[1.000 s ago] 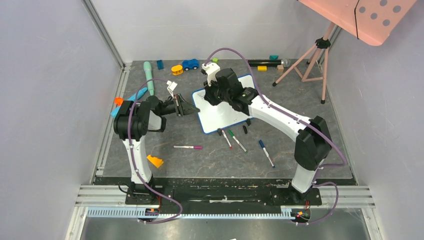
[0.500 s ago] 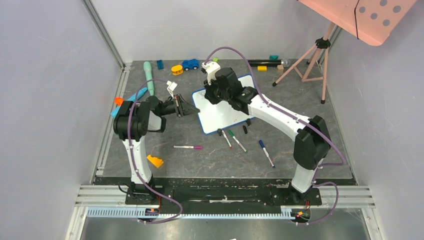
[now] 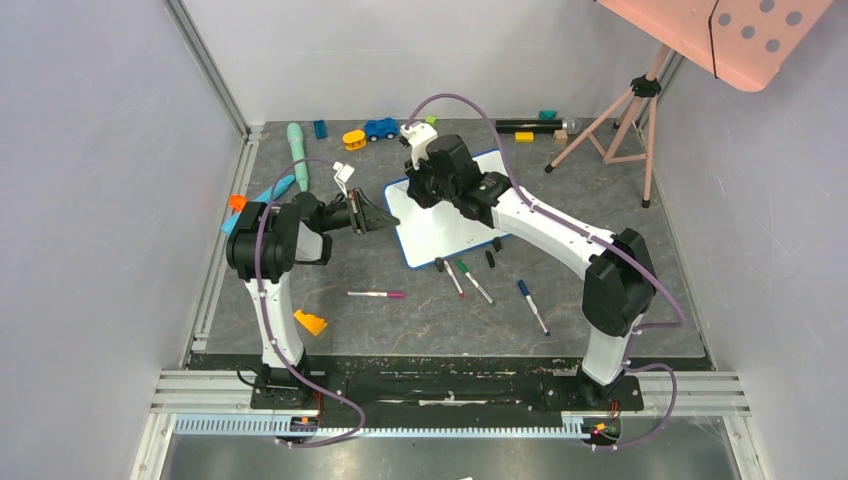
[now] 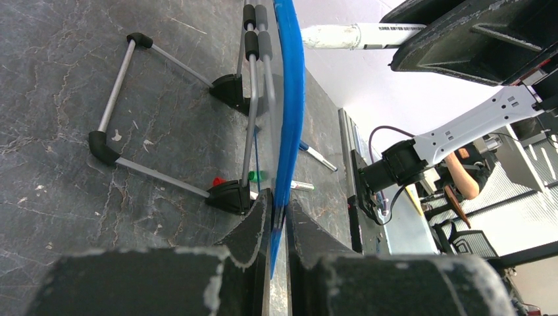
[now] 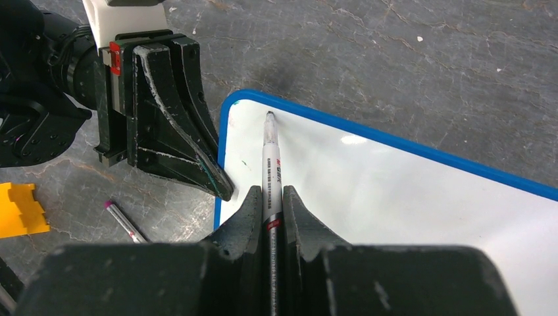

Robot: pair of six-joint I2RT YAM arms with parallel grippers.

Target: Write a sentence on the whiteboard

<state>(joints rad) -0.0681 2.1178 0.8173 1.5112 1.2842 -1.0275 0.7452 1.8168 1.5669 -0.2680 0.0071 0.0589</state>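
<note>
- From above: the whiteboard (image 3: 441, 232) stands propped up on the dark mat in the middle of the table, turned at an angle, with its far part under the right arm's wrist.
- The left gripper (image 3: 385, 218) reaches in from the left and meets the board's left edge. The right gripper (image 3: 424, 188) hangs over the far left corner, its fingers hidden beneath the wrist from here.
- Four loose pens (image 3: 476, 283) lie on the mat just in front of the board, and an orange wedge (image 3: 310, 322) sits beside the left arm's base.
- Left wrist view: the left gripper (image 4: 278, 205) is pinched onto the whiteboard (image 4: 290, 99), the blue frame running up from between the two fingers. Grey wire legs (image 4: 164, 174) with black caps show behind the board.
- Right wrist view: the right gripper (image 5: 271, 197) is clamped tight around a marker (image 5: 272, 164), which points away from the camera.
- The marker's tip sits at the corner of the whiteboard (image 5: 395, 191), just inside the blue frame; I cannot tell whether it touches.
- The left gripper (image 5: 220, 186) bites the frame right beside it. A yellow block (image 5: 23, 209) lies on the mat at the left.
</note>
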